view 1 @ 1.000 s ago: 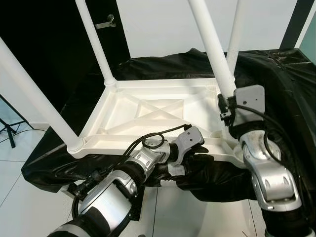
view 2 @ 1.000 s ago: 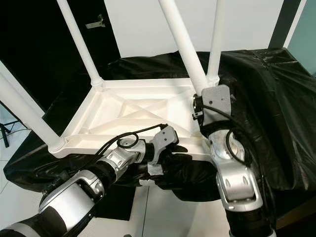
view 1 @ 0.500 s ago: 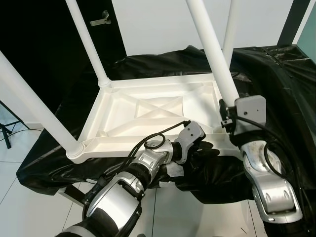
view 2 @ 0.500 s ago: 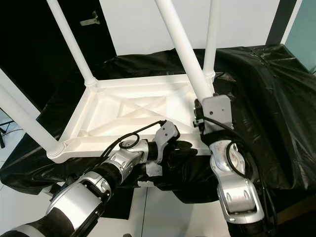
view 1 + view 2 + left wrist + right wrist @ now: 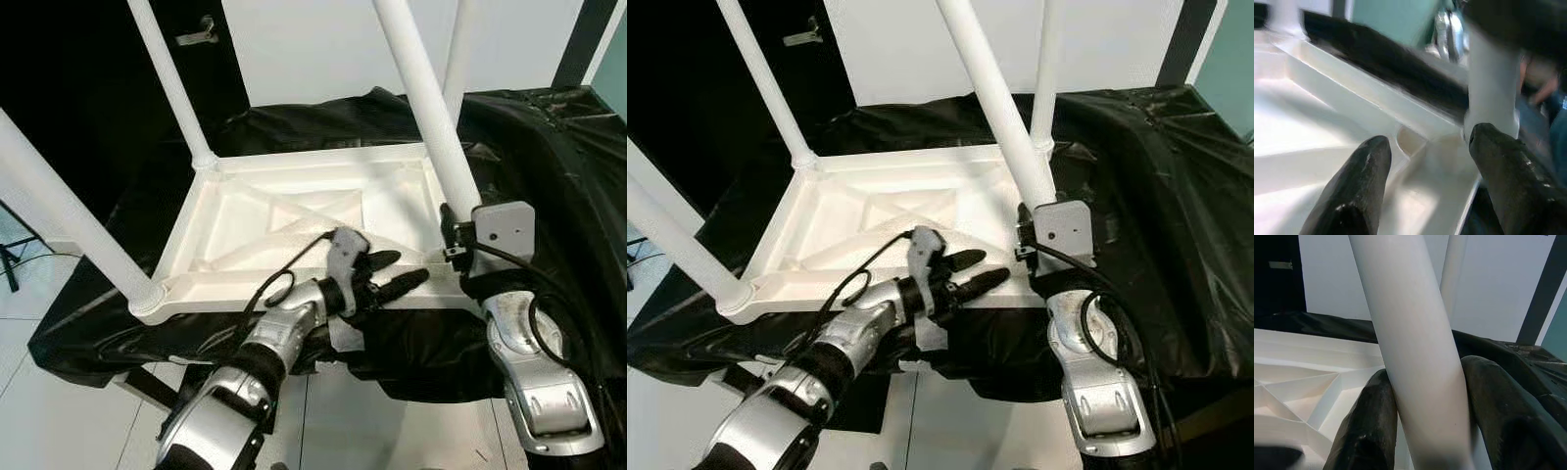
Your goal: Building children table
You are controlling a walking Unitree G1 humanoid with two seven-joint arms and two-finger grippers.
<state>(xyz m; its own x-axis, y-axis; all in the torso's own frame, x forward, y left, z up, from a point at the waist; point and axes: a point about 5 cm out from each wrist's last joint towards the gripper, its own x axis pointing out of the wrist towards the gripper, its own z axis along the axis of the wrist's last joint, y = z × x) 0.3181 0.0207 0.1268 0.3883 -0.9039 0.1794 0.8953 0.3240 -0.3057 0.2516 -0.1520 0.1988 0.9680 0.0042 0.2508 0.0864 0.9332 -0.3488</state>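
While the white children's table (image 5: pixel 294 211) lies upside down on a black cloth (image 5: pixel 549 147), its ribbed underside facing up and four white legs rising from the corners, the entries run from the table's near edge outward.

Left gripper (image 5: pixel 392 275): silver arm reaching in from below the near edge of the table; two black fingers (image 5: pixel 1359 186) spread apart, empty, held just above the near rim and pointing toward the near-right leg. The left wrist view shows the rim and that leg's base between and beyond the fingers.

Right gripper (image 5: pixel 1425 431): at the near-right corner of the table; its grey wrist housing sits just beside the corner. Black fingers (image 5: pixel 1369 426) close around the near-right leg (image 5: pixel 431 117), one on each side, touching it low on the shaft.

Near-left leg (image 5: pixel 69 220): seated in the near-left corner socket, slanting away up and out.

Table underside: raised rim, crossed diagonal ribs in the middle panel.

Far-left leg (image 5: pixel 171 83) and far-right leg (image 5: pixel 455 54): upright at the far corners.

Black cloth: draped under and around the table, bunched behind the far edge and to its right.

Beyond the table: white wall (image 5: pixel 313 49); dark door with a handle (image 5: pixel 201 31) past the far-left corner.
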